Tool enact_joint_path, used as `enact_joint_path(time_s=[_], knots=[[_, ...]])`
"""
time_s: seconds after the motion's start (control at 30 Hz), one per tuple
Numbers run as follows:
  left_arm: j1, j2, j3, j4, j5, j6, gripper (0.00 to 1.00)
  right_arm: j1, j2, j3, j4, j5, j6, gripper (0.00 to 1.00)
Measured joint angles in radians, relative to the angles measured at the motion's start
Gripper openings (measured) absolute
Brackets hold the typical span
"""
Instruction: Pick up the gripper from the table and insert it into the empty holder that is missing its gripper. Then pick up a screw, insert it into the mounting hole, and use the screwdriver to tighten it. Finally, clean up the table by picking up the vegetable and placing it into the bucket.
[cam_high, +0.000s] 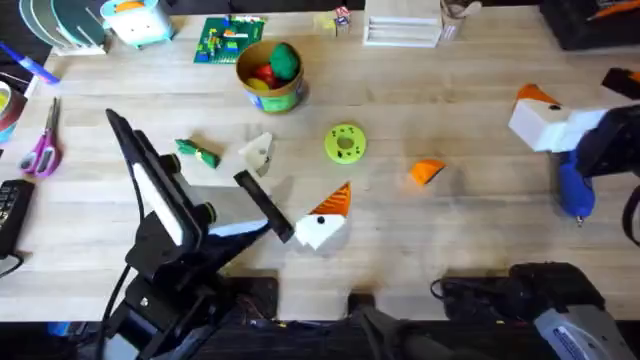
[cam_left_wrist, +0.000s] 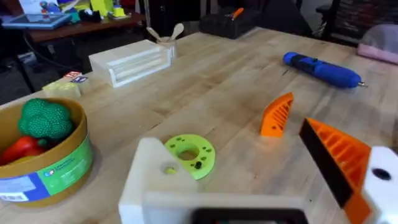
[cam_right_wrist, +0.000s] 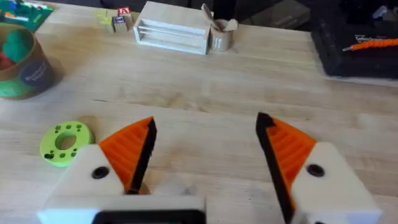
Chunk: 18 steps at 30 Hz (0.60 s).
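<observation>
Near the middle of the table, the left claw is reaching in low from the near-left, released, its fingers spread wide with nothing between them. Over at the right, the right claw is hovering above bare wood, also released, its two orange pads well apart. Between the two claws, the loose orange gripper is lying on the wood, right of a lime disc. Left of that disc, the cream holder is sitting empty on the left claw, and the green vegetable is lying just left of it. Farther back, the bucket is holding red and green toy produce. At the right, the blue screwdriver is lying partly under the right arm.
</observation>
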Motion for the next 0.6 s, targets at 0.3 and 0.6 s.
enact_joint_path(time_s=[0.3,0.6], knots=[[0.0,0.0,0.0,0.001,0.02,-0.023,0.993,0.0,0.0,0.0,0.0,0.0,0.0,0.991],[0.0,0.0,0.0,0.002,0.022,-0.023,0.993,0.0,0.0,0.0,0.0,0.0,0.0,0.991]])
